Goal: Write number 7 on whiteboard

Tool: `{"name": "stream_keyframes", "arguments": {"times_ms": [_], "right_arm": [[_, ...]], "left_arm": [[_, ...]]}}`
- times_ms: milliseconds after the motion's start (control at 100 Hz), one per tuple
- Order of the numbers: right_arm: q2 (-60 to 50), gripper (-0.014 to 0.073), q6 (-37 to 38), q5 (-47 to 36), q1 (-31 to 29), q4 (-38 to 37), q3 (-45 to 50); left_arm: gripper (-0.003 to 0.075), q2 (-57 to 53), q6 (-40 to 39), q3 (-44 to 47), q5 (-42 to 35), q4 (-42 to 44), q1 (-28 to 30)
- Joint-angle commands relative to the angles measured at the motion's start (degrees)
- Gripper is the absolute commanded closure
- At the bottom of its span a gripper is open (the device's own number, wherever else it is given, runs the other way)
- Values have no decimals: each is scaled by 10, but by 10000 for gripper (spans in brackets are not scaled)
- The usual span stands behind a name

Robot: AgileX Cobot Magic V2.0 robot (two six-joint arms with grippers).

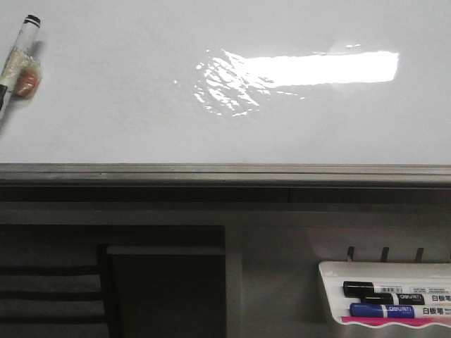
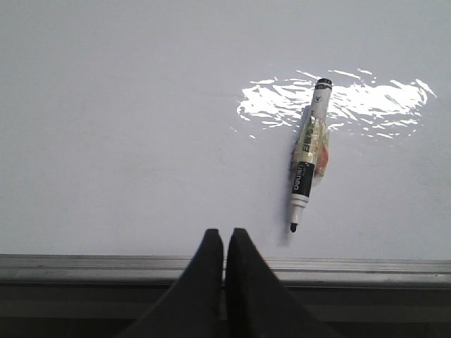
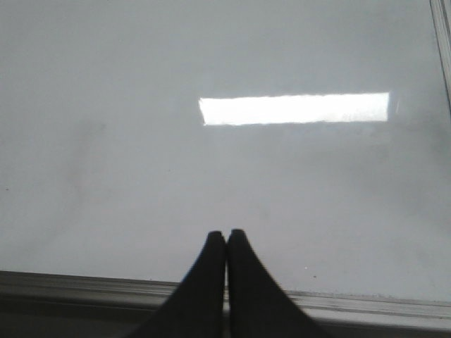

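Whiteboard (image 1: 127, 105) lies flat and fills most of the front view; grey rail (image 1: 225, 172) runs along its near edge. Bright rectangular glare (image 1: 317, 68) sits on the board, right of centre, with a rippled patch at its left end.

No 7 is legible on the board in any view. The surface reads blank apart from faint smudges seen from the right wrist.

Marker (image 1: 17, 49) lies on the board at its far left in the front view, black end pointing away from the rail, body partly cut off by the frame edge. An orange and clear wrap clings to its middle. From the left wrist the same marker (image 2: 309, 158) shows uncapped, its black tip toward the rail and its back end reaching into the glare. It touches nothing but the board.

Left gripper (image 2: 224, 243): fingers pressed together, nothing between them, tips over the board just inside the rail. The marker lies near, apart from the fingers.

Right gripper (image 3: 226, 243): fingers likewise closed and empty, tips over the board's edge near the rail. Glare lies beyond it on the board.

Below the rail, at the lower right of the front view, a white tray (image 1: 328, 282) hangs with three capped pens inside: two black pens (image 1: 380, 289) above blue pen (image 1: 384, 310).
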Motion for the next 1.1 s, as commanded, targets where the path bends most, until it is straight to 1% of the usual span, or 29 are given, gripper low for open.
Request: {"name": "stream_keyframes", "arguments": {"times_ms": [0, 120, 320, 400, 480, 550, 630, 830, 910, 990, 1090], "right_arm": [[-10, 665, -2, -49, 0, -7, 17], [-10, 665, -2, -49, 0, -7, 17], [-10, 665, -2, -70, 0, -1, 11], [-10, 665, -2, -56, 0, 28, -5], [-10, 665, -2, -19, 0, 51, -44], [-6, 665, -2, 33, 0, 52, -85], [12, 665, -2, 87, 0, 52, -132], [116, 665, -5, 161, 0, 38, -245], [160, 665, -7, 191, 0, 29, -281], [209, 665, -8, 209, 0, 21, -314], [243, 665, -8, 211, 0, 21, -334]], "left_arm": [[741, -17, -6, 20, -45, 0, -3], [741, -17, -6, 20, -46, 0, -3], [741, -17, -6, 18, -93, -2, -3], [741, -17, -6, 8, -96, -6, -3], [741, -17, -6, -15, -92, -30, -3], [741, -16, -6, -48, -67, -39, -3], [741, 0, -6, -98, -20, -41, -3], [741, 97, 6, -243, 122, -19, -3], [741, 142, 6, -289, 166, -11, -3], [741, 182, 6, -326, 195, -7, -3], [741, 212, 6, -341, 196, -7, -3]]}}
